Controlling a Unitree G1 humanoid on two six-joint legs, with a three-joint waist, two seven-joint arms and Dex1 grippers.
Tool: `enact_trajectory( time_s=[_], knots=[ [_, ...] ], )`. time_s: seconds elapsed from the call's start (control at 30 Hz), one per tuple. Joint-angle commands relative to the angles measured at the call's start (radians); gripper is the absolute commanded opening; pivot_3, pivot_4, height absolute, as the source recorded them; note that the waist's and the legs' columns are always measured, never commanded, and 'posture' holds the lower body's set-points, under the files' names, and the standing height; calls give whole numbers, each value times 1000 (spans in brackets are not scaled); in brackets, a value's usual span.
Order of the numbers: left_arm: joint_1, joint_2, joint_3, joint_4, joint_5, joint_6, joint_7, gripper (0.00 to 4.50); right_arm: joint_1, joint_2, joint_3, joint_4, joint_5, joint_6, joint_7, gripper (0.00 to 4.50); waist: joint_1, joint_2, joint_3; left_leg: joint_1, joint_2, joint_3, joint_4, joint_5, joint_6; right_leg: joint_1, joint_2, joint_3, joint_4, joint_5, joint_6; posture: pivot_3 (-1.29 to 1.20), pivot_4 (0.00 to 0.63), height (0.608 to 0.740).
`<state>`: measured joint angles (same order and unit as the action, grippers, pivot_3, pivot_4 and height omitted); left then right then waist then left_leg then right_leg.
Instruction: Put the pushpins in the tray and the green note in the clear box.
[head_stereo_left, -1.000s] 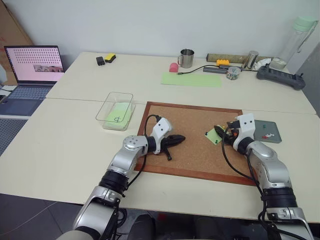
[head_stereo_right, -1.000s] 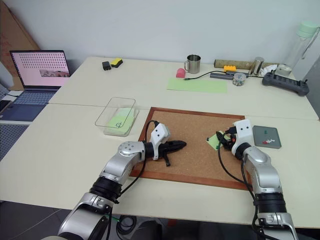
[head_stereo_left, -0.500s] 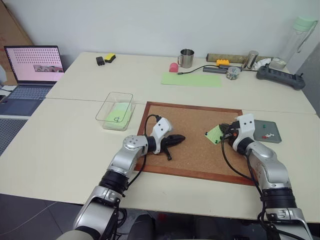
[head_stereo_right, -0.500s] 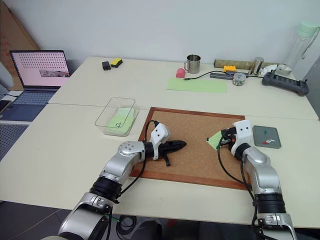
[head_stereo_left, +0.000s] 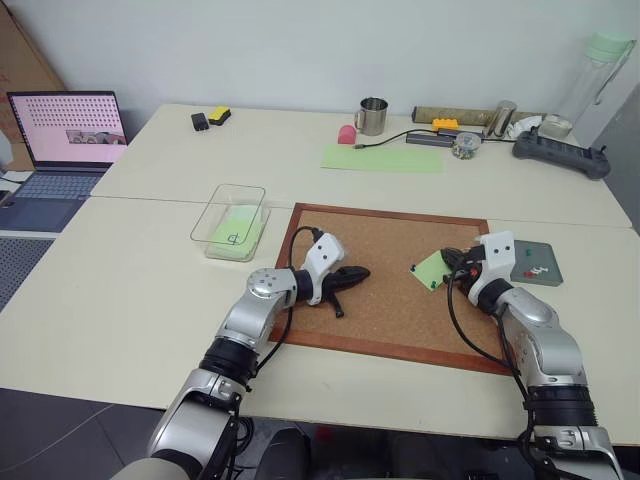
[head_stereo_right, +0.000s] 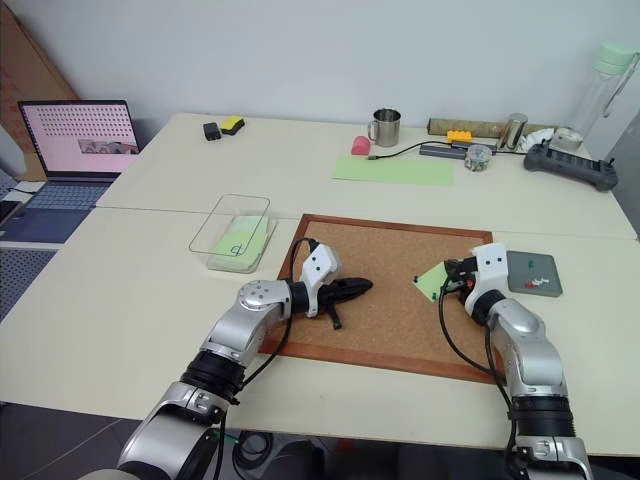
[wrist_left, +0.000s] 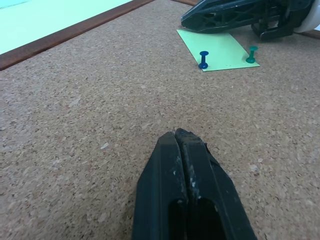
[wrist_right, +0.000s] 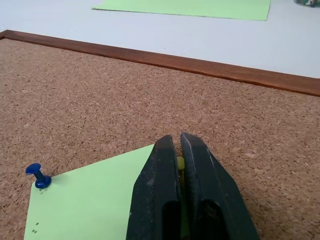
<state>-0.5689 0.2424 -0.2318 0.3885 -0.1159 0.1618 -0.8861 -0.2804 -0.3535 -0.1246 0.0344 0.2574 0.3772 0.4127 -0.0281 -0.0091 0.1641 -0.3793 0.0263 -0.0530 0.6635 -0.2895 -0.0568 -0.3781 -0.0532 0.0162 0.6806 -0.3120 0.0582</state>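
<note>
Right wrist view: fingers (wrist_right: 177, 145) half-hide a yellow pushpin (wrist_right: 180, 163).

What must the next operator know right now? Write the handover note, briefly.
Left gripper: shut, empty, over the corkboard.
Right gripper: shut on a yellow pushpin at the green note.
Green note: lying on the corkboard, with a blue pushpin and a green pushpin in it.
Tray: right of the corkboard, a few loose pins in it.
Clear box: left of the corkboard, holding only a scribbled note.
Left: pull all three pins, tray them, box the note.
</note>
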Motion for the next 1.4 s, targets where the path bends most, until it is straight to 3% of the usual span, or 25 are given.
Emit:
enact_trajectory(
  time_s=[0.03,0.73,1.0,1.4],
  knots=[
    [26,3,-18,8,22,12,3,0,2,-2,-18,-120,33,-40,21,48,0,0,0,0,0,0,0,0,0,0,0,0,0,0,0,0,150,740],
    [43,19,-39,-13,40,31,-10,0,20,-15,-88,-198,39,-93,-4,48,-1,0,0,0,0,0,0,0,0,0,0,0,0,0,0,0,150,740],
    [44,16,-39,-12,41,37,-5,0,-15,-93,-275,-33,-8,-29,-203,48,0,0,0,0,0,1,0,0,0,0,0,0,-1,0,0,0,150,740],
    [42,11,-31,-7,39,39,10,0,-39,-126,-321,68,91,104,-155,48,-1,2,-1,1,0,1,-1,0,0,1,0,1,-1,0,0,0,150,740]
  ],
)
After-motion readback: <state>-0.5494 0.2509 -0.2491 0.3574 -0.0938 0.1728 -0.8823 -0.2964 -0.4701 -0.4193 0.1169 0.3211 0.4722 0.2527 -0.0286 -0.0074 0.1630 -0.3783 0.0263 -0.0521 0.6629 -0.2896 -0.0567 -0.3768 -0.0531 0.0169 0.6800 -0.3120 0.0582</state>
